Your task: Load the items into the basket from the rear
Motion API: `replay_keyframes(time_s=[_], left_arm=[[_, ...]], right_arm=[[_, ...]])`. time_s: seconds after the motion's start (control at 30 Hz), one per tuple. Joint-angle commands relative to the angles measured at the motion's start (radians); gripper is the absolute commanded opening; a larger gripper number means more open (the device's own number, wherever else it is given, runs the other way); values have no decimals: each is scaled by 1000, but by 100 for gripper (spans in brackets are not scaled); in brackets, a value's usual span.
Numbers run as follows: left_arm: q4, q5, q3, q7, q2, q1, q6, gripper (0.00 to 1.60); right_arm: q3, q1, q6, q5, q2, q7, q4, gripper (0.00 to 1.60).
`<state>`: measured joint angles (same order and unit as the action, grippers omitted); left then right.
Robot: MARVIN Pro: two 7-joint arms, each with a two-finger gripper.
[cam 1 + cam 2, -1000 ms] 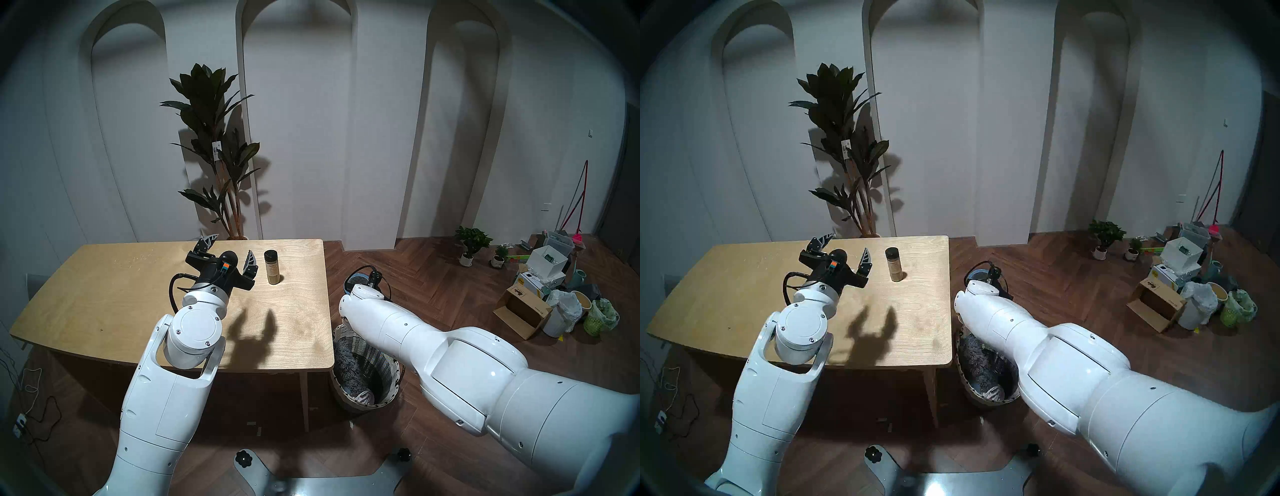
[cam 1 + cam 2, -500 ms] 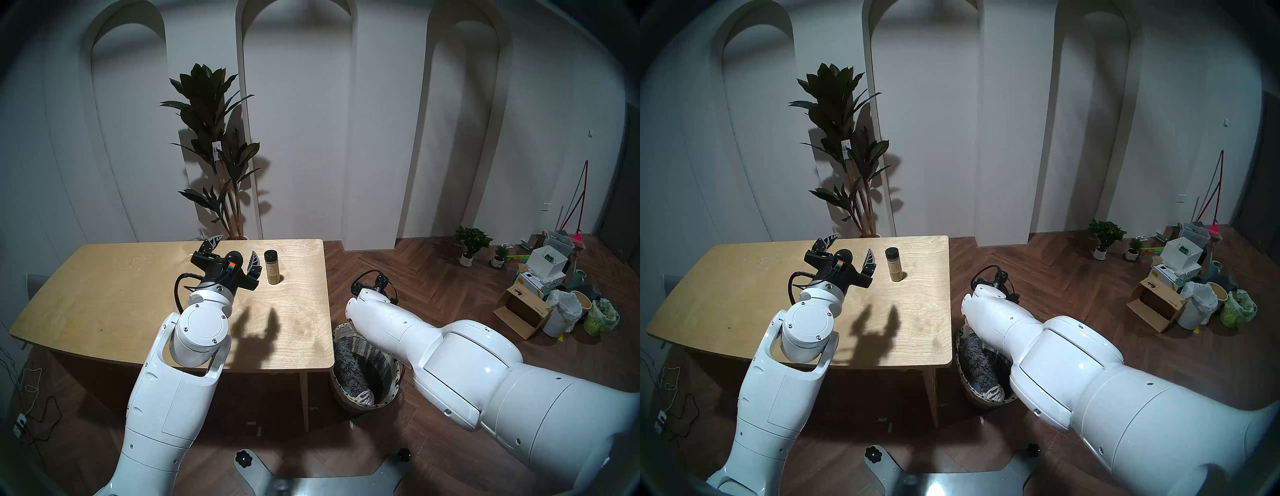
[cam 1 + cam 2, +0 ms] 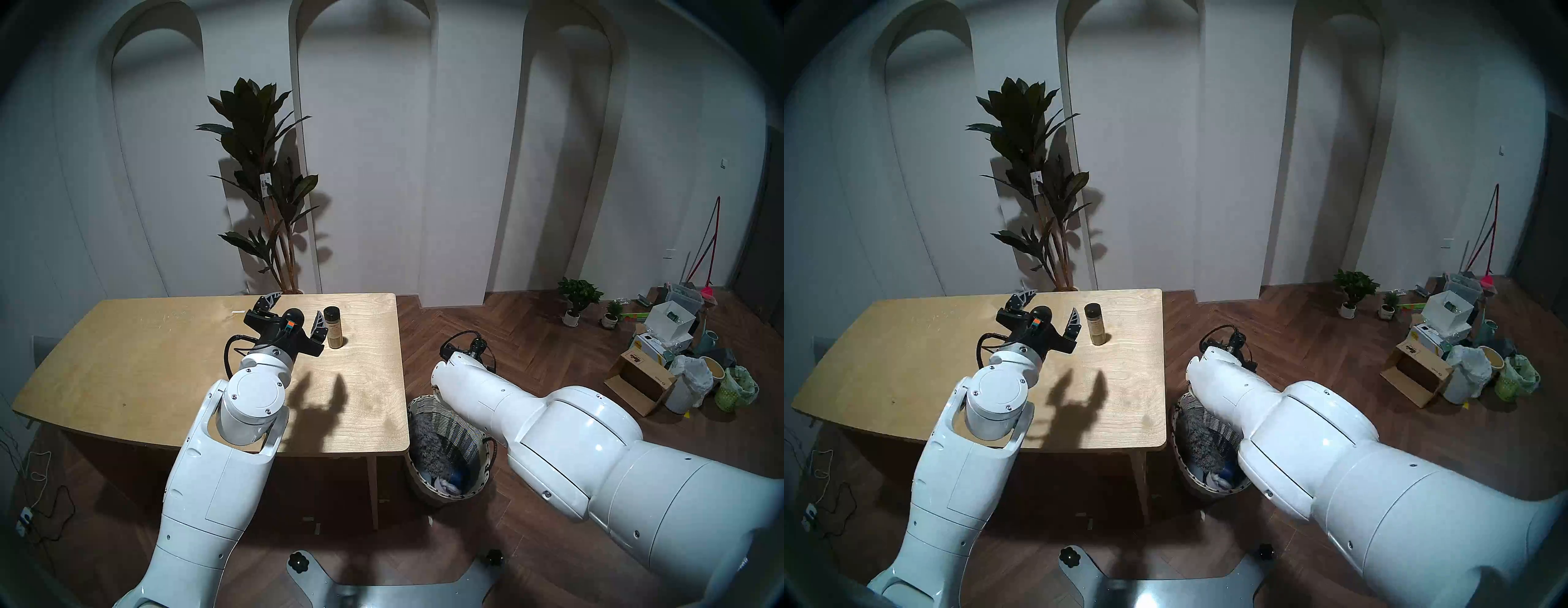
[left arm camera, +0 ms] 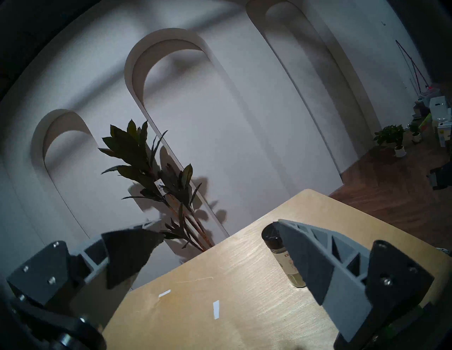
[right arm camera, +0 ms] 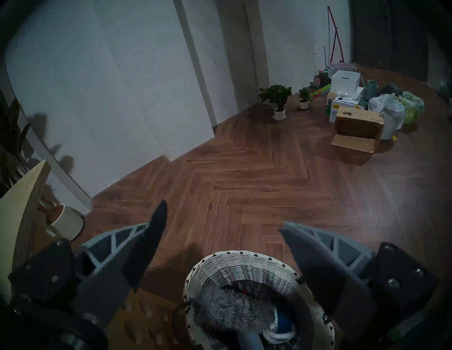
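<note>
- left gripper (image 3: 297,312) over the table (image 3: 127,361), jaws spread wide, empty; its right finger (image 4: 318,256) just beside the bottle (image 3: 333,333), contact unclear
- bottle upright on table's far right part, black cap, tan contents
- right gripper (image 5: 222,234) jaws apart, nothing held, hanging above the basket (image 3: 458,420)
- basket on floor just right of the table's right edge
- grey duster (image 5: 227,310) lies inside basket, leaning on the table-side wall
- blue tape roll (image 3: 458,477) low in basket, near duster's end, partly hidden
</note>
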<state>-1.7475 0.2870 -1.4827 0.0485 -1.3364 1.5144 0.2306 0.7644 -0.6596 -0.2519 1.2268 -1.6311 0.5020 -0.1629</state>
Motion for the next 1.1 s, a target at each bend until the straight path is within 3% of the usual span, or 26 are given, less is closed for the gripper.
replay_keyframes(time_s=[0.0,0.57,1.07], left_arm=[[55,-54,-29,12,-28,-109,-24,160],[274,-165,-25,74,-95,-229,-59,160],[455,-263,-35,152,-132,-322,-135,160]], right_arm=[[-47,22,-90,-57,80,-50,-16,160],[-135,32,-319,-163,274,-104,9,160],[-168,-26,-510,-198,350,-142,40,160]])
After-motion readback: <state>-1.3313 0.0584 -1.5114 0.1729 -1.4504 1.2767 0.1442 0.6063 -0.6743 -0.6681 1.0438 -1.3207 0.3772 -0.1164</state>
